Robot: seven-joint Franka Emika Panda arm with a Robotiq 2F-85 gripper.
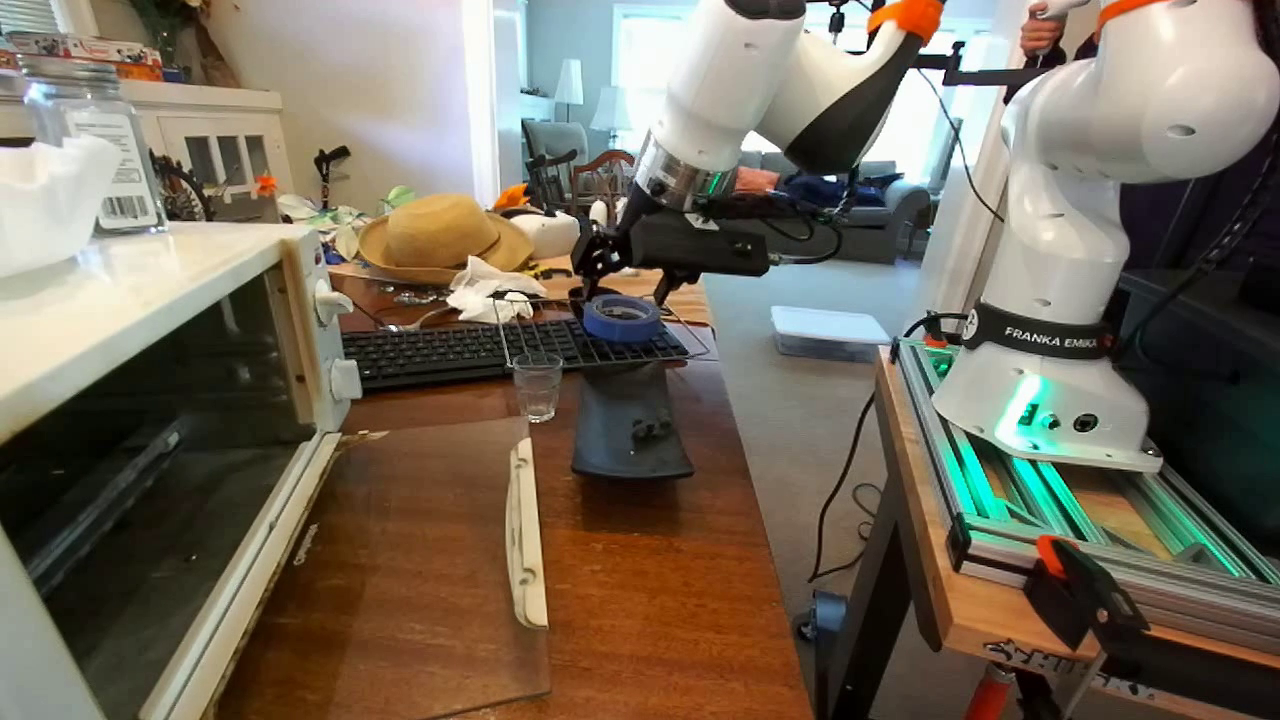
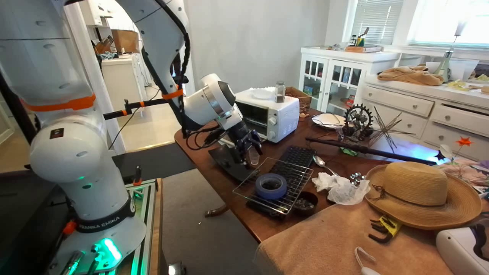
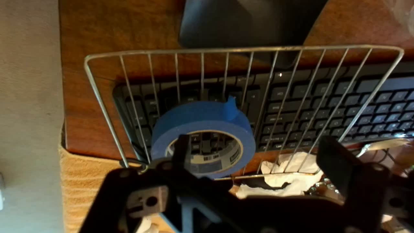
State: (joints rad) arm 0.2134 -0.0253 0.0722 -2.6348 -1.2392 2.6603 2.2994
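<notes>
Wrist view: the jaws are hanging wide apart, holding nothing, with one showing in front of the tape (image 3: pixel 202 111). The tape is lying flat on the rack (image 3: pixel 226 50), which is likely keeping it up. Being round, it isn't pointing any one way; its hole is facing up. The rack's long side is running along the keyboard (image 3: pixel 292 105).

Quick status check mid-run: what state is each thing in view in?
gripper: open, holding nothing
keyboard: partly covered
wire rack: lying over the keyboard
blue tape roll: flat on the wire rack
oven door: swung down, open
drinking glass: upright, looks empty
jar: upright, lid on
bowl: not empty, contents unclear
straw hat: crown up
</notes>
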